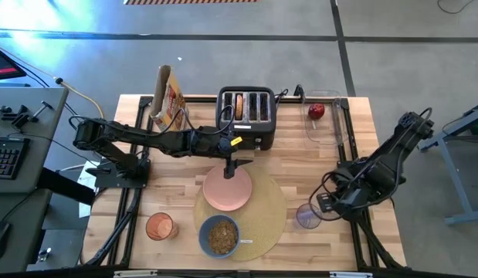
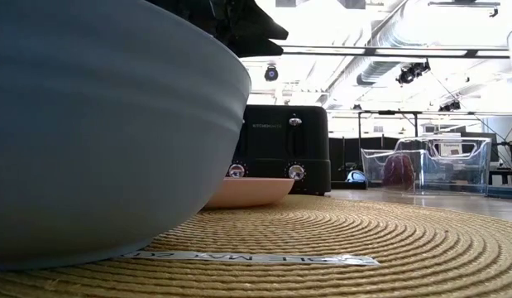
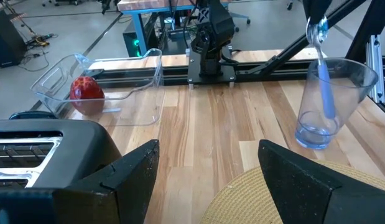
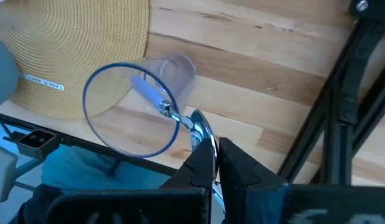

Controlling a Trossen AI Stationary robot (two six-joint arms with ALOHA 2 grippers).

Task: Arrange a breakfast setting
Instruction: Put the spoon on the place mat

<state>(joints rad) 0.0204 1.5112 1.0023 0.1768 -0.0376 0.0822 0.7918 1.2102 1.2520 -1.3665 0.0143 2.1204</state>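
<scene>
Blue ceramic bowl (image 2: 90, 124) looms closest, resting on our round tan woven placemat (image 1: 258, 212).

Our right end effector (image 4: 214, 163) pinches shut on the small metal spoon (image 4: 173, 115), its handle dipping into the clear purplish glass (image 4: 139, 106) beside the placemat; our left end effector (image 1: 232, 165) hangs open, empty, over the pink plate (image 1: 227, 191) on the tabletop (image 1: 354, 131).

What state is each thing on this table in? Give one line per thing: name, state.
Bowl: on the mat, filled with cereal.
Plate: on the mat, empty.
Glass: upright, spoon dipped inside.
Toaster: bagel in one slot.
Apple: in clear bin.
Left gripper: open, above the plate.
Right gripper: shut on spoon.
</scene>
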